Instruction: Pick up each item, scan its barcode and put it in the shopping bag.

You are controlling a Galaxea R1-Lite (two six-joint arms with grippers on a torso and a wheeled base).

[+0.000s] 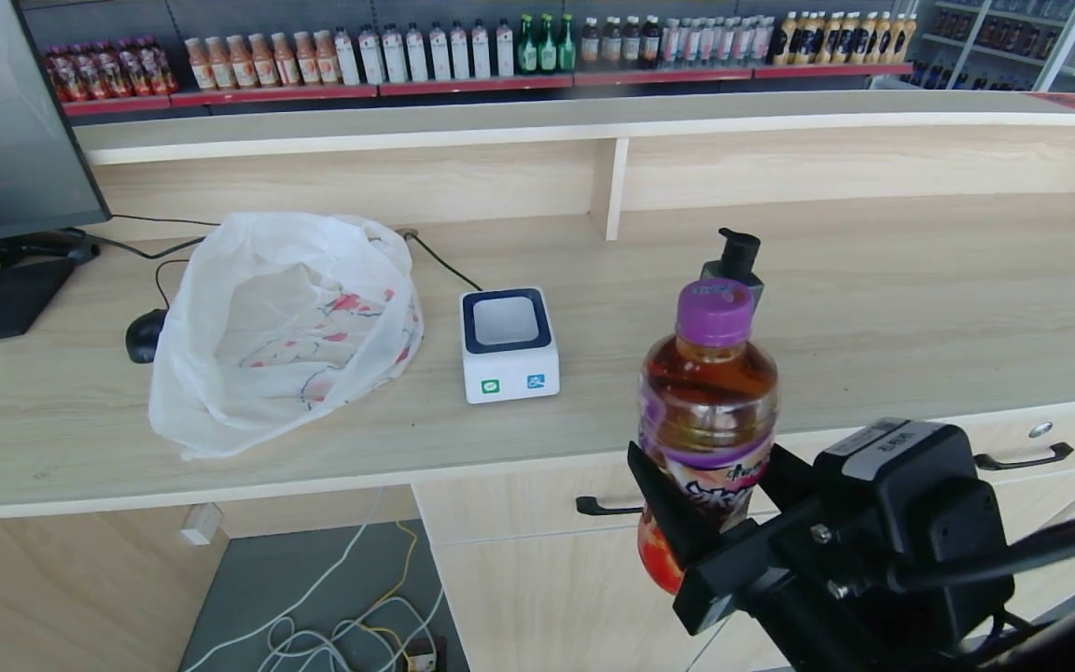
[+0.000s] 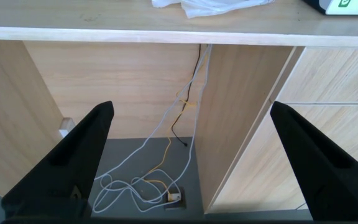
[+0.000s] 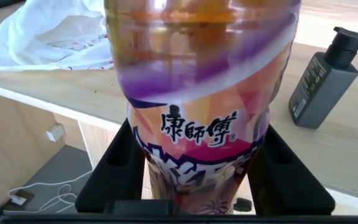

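While the left gripper (image 2: 191, 124) is hanging open, the right gripper (image 1: 707, 481) is clamping the bottle (image 1: 707, 392) upright between its jaws.

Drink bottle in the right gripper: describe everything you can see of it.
The bottle is clear plastic, filled nearly to the neck with amber-brown liquid and closed by a purple cap. A purple, orange and white label wraps its lower half. It is upright, clamped at the label between the black fingers of the right gripper, held in the air near the front edge of the counter and touching nothing else. A dark pump bottle stands behind it on the counter.
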